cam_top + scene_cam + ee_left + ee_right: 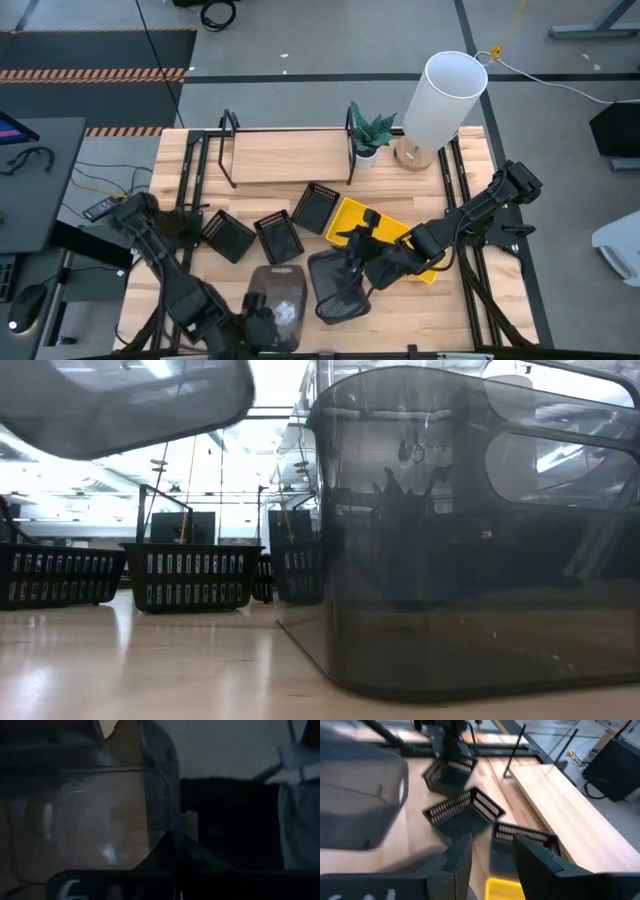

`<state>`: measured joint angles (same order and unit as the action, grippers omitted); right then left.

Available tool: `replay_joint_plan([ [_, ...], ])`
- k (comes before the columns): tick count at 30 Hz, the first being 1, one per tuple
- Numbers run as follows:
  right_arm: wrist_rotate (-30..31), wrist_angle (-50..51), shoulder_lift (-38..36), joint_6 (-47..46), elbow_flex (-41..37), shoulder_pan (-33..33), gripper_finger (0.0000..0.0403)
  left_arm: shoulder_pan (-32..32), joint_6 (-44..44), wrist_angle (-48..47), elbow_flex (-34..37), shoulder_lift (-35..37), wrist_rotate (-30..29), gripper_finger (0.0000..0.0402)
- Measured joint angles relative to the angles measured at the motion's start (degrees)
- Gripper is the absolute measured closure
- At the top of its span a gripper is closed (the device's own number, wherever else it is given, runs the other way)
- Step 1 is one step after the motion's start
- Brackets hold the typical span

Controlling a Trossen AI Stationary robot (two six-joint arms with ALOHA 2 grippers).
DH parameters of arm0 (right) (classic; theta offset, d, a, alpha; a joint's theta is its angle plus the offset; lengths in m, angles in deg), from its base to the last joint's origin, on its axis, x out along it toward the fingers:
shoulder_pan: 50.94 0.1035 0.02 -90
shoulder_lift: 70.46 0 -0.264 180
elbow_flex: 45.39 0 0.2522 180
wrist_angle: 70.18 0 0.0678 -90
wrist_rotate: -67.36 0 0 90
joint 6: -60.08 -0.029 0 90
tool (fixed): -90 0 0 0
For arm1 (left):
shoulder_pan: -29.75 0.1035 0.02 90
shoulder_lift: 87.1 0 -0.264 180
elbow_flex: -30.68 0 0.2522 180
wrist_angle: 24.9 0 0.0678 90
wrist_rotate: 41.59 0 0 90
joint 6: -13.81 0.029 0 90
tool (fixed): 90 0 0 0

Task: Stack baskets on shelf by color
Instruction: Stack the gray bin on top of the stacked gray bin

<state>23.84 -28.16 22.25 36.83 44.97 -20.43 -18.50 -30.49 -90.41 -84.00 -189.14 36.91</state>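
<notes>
My left gripper (268,318) grips a grey basket (277,296) at the table's (450,310) near edge. My right gripper (352,262), fingers apart and empty, hovers between the yellow basket (385,228) and another grey basket (338,288). The shelf (285,155) stands bare behind three black baskets (278,238).

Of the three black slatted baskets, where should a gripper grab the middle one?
The middle black basket sits upright and open-topped, apart from its neighbours. Best guess: come straight down and pinch one long rim wall, one finger inside, one outside; its near wall faces clear table.
</notes>
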Motion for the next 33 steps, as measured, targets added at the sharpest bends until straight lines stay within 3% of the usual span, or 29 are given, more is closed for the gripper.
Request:
replay_joint_plan([
  [13, 15.2, 12.2, -4.8, -12.7, 0.0, 9.7, 0.0279, 7.8, 1.4, 10.9, -2.0, 0.0, -2.0, 0.0394],
  [20, 18.6, 17.6, -5.0, -17.9, 0.0, 13.8, 0.0279, 10.2, 2.3, 20.8, -2.0, 0.0, -0.4, 0.0392],
  [28, 18.9, 21.2, -5.0, -19.2, 0.0, 15.9, 0.0279, 13.6, 1.8, 18.8, -2.0, 0.0, -4.8, 0.0391],
  [33, 19.9, 23.2, -5.0, -19.2, 0.0, 16.2, 0.0279, 16.1, 2.5, 20.2, -2.0, -0.1, -3.5, 0.0392],
])
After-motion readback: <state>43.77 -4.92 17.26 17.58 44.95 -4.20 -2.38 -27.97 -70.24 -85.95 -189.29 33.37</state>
